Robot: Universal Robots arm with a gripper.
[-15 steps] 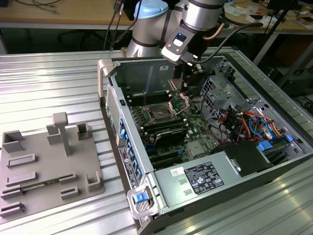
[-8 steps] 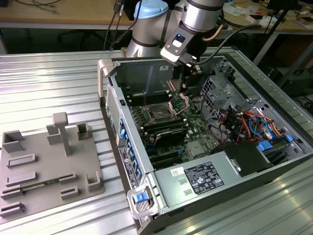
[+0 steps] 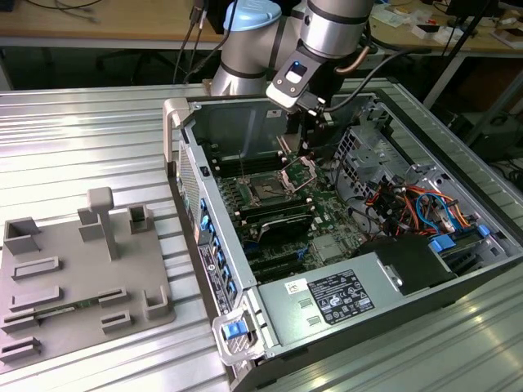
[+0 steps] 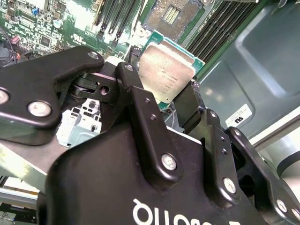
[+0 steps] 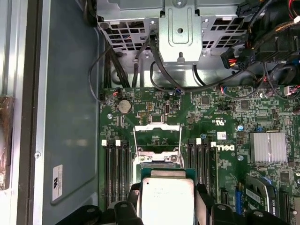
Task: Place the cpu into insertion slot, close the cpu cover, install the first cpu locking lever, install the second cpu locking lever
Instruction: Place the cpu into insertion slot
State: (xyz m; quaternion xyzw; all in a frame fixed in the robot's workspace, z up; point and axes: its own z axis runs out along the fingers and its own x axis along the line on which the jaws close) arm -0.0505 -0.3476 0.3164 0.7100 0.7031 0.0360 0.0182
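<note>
Cpu [image 4: 166,70], light, stiff and slick-topped, probably fragile underneath, is clenched by opposite edges in the gripper [image 4: 158,89], above the motherboard [image 3: 286,222] at the exterior view's upper middle.

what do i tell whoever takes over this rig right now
Gripper: shut on the cpu, one finger on each side, inside the open computer case.
Cpu: in the air above the green board, not seated.
Insertion slot: bare, nothing in it.
Cpu cover: swung up, open.
Done: cpu picked up and brought over the board.
Left: none of the four steps is finished; cpu not in the slot, cover not closed, neither lever step done.
</note>
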